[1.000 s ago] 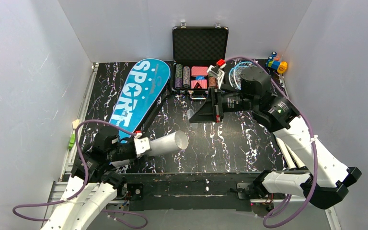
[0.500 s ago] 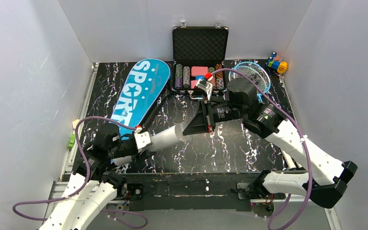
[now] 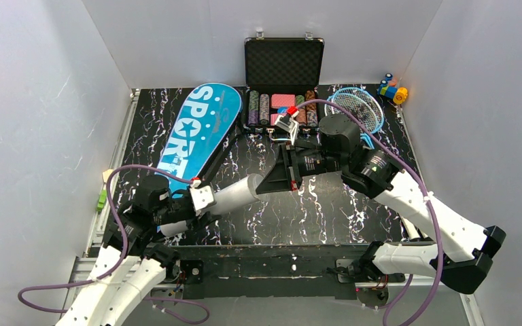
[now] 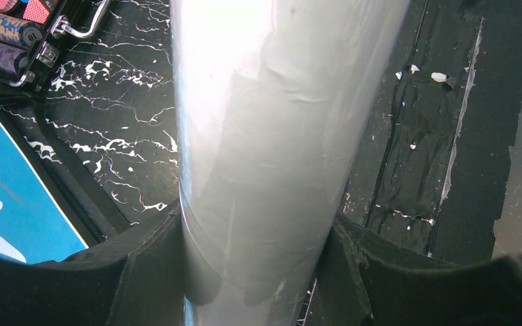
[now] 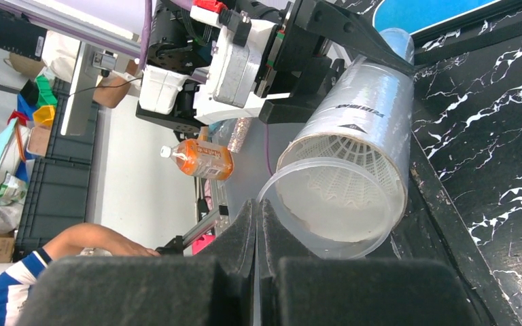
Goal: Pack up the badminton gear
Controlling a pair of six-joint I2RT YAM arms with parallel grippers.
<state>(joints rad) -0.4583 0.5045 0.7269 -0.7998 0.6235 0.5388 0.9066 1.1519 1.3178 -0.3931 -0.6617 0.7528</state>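
The long white tube (image 3: 234, 195) is held off the table by my left gripper (image 3: 204, 202), shut around it near its middle; in the left wrist view the tube (image 4: 272, 136) fills the gap between the jaws (image 4: 258, 272). My right gripper (image 3: 272, 182) is shut on a clear round cap (image 5: 312, 234), held against the tube's open mouth (image 5: 360, 129). A white shuttlecock (image 5: 343, 180) sits inside the tube. The blue "SPORT" bag (image 3: 197, 132) lies at the back left. The light-blue rackets (image 3: 357, 105) lie at the back right.
An open black case of poker chips (image 3: 283, 75) stands at the back centre. Small toy blocks (image 3: 392, 89) sit in the back right corner. The rackets' white handles (image 3: 408, 217) run under my right arm. Grey walls close in three sides.
My right gripper has moved left and down with the cap to the tube's mouth. My left gripper has kept the tube almost still.
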